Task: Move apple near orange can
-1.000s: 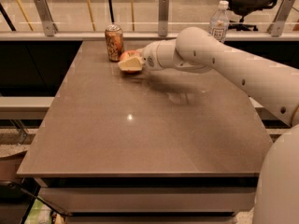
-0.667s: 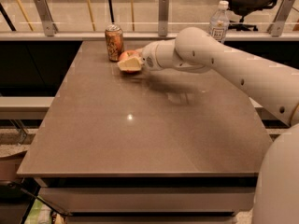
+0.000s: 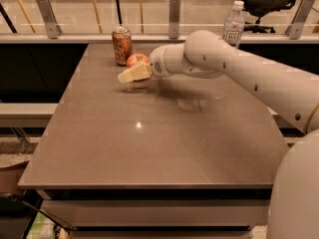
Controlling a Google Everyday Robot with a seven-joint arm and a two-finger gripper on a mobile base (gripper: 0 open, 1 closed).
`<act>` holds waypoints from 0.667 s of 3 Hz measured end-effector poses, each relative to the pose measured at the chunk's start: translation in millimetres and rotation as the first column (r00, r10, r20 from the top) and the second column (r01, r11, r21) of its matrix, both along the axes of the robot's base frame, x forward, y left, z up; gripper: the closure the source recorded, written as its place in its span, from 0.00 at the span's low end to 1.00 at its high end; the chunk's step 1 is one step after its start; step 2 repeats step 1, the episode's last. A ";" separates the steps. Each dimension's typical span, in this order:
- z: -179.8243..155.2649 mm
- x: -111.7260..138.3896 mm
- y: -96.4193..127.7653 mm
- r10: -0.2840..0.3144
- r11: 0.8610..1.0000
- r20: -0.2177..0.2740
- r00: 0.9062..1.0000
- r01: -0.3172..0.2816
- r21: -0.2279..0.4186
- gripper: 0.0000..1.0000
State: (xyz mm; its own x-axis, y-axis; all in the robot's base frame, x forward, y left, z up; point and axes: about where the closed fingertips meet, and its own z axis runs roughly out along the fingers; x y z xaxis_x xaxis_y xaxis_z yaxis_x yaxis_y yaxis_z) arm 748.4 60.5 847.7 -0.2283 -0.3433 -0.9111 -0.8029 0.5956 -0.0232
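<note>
The orange can (image 3: 121,45) stands upright at the far left of the table. The apple (image 3: 137,59), red-pink, is just to the right of the can, a small gap away. My gripper (image 3: 132,68) comes in from the right and is open at the apple; its cream near finger (image 3: 133,73) covers the apple's lower front, and the far finger is hidden behind the fruit. A shadow on the table below shows that the gripper hangs slightly above the surface.
The brown table (image 3: 149,143) stretches toward me. A clear plastic water bottle (image 3: 233,23) stands at the far right edge. A glass railing with metal posts (image 3: 174,15) runs behind the table. My white arm (image 3: 259,78) crosses the right side.
The gripper has opened, the apple staying beside the can. The can and the bottle have not moved.
</note>
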 end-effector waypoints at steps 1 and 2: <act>0.0 0.0 0.1 0.000 1.000 0.000 1.000 0.000 0.000 0.00; 0.0 0.0 0.1 0.000 1.000 0.000 1.000 0.000 0.000 0.00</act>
